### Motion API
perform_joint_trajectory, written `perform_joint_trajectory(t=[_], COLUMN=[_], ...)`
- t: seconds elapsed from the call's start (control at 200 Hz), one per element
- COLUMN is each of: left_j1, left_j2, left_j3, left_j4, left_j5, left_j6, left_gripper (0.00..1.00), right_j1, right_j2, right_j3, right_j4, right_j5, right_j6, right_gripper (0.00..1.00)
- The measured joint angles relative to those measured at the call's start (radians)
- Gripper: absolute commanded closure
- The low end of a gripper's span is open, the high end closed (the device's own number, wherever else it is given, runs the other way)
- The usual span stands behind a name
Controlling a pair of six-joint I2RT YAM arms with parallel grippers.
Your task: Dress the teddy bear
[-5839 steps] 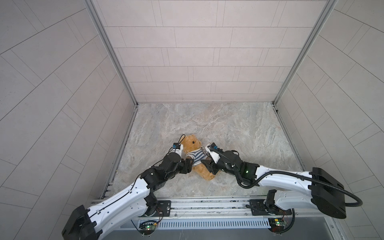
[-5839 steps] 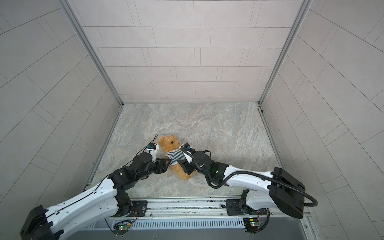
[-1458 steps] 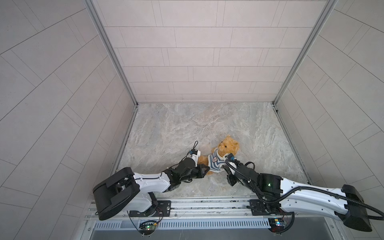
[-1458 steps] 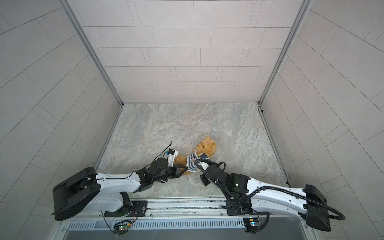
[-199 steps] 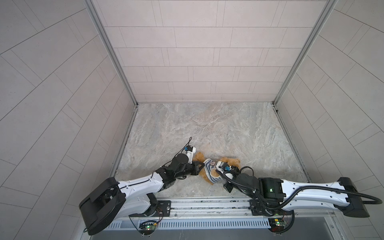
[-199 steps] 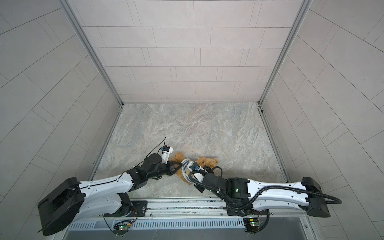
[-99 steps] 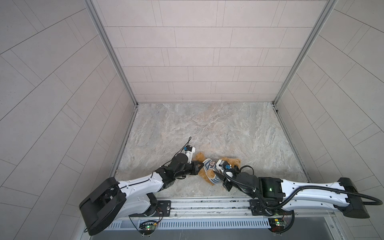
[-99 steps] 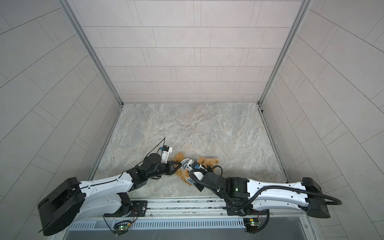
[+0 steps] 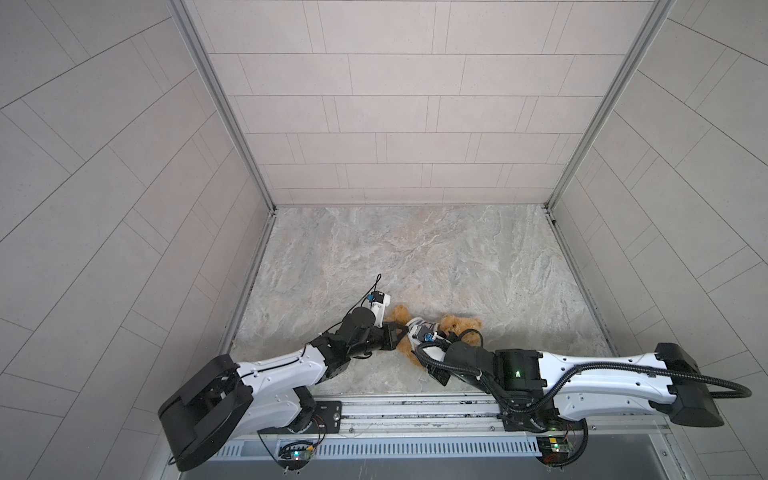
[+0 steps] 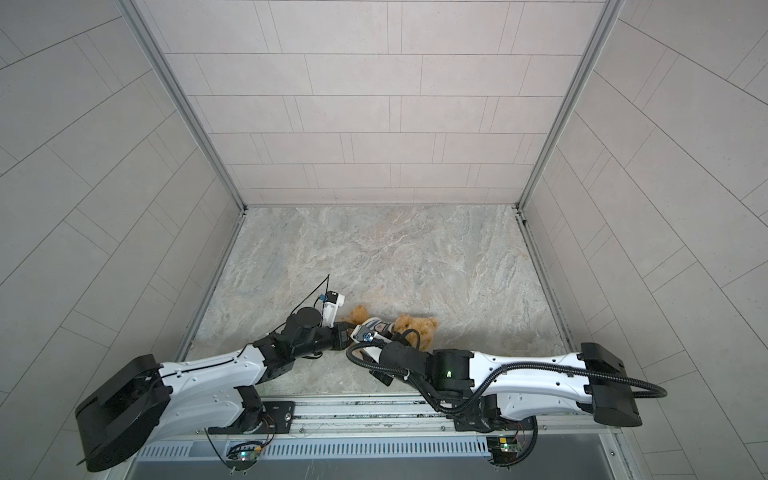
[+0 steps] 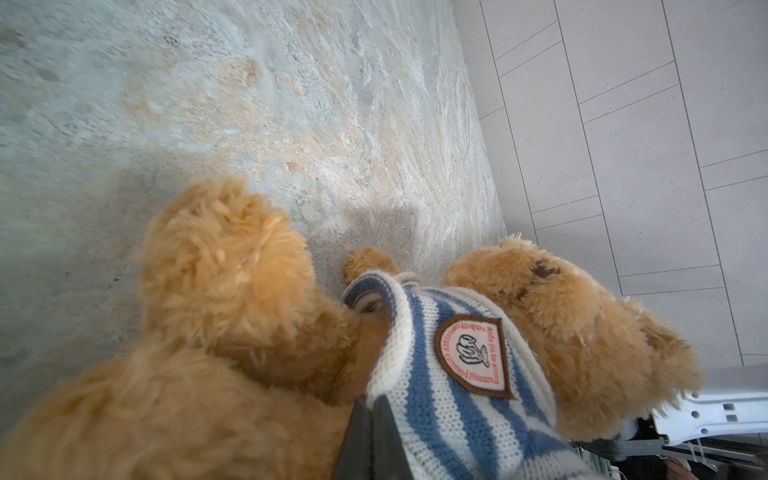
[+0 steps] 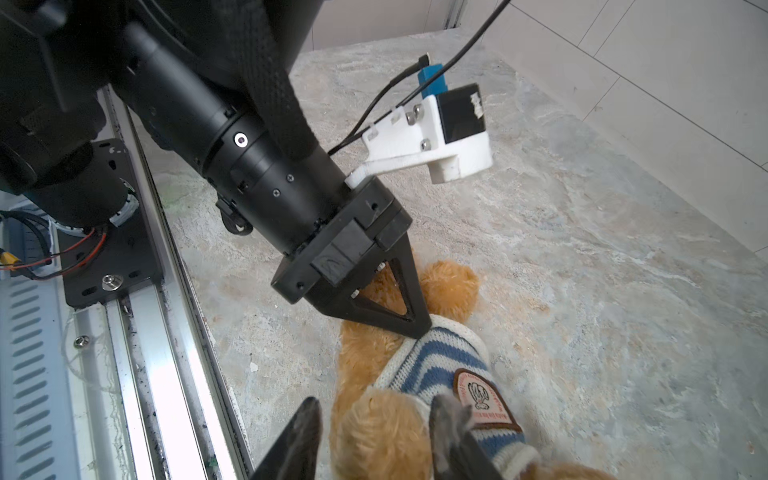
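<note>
The golden-brown teddy bear (image 9: 462, 325) lies on the marble floor near the front rail in both top views, head to the right (image 10: 417, 325). A blue-and-white striped shirt (image 11: 449, 399) with a badge covers its chest. My left gripper (image 11: 372, 400) is shut on the shirt's hem beside a fluffy leg (image 11: 224, 270); its tip (image 12: 422, 330) meets the knit edge (image 12: 440, 357). My right gripper (image 12: 374, 405) is open. Its jaws straddle a furry limb (image 12: 382, 432), with one finger against the shirt by the badge. In both top views the right wrist hides those fingers.
The metal base rail (image 9: 415, 409) runs along the front edge, close to the bear and beside my right wrist (image 12: 137, 332). The left arm's white camera mount (image 12: 432, 141) sticks out above the bear. Tiled walls enclose the floor (image 9: 415, 257) on three sides.
My right gripper's jaws have parted and let go of the shirt they were stretching; the shirt has settled back on the bear. The left gripper has kept its hold and place.
</note>
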Motion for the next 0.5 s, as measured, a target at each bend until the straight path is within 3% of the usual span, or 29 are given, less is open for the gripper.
perform_joint_trajectory(t=[0.28, 0.501], left_j1=[0.0, 0.0], left_j2=[0.0, 0.0], left_j3=[0.0, 0.0], left_j4=[0.005, 0.007], left_j5=[0.001, 0.001], left_j6=[-0.008, -0.008], left_gripper=[1.0, 1.0], right_j1=[0.006, 0.007], right_j2=[0.049, 0.045], right_j3=[0.01, 0.01], right_j4=[-0.036, -0.05], right_j5=[0.026, 0.042], right_j6=[-0.004, -0.011], right_gripper=[0.61, 0.88])
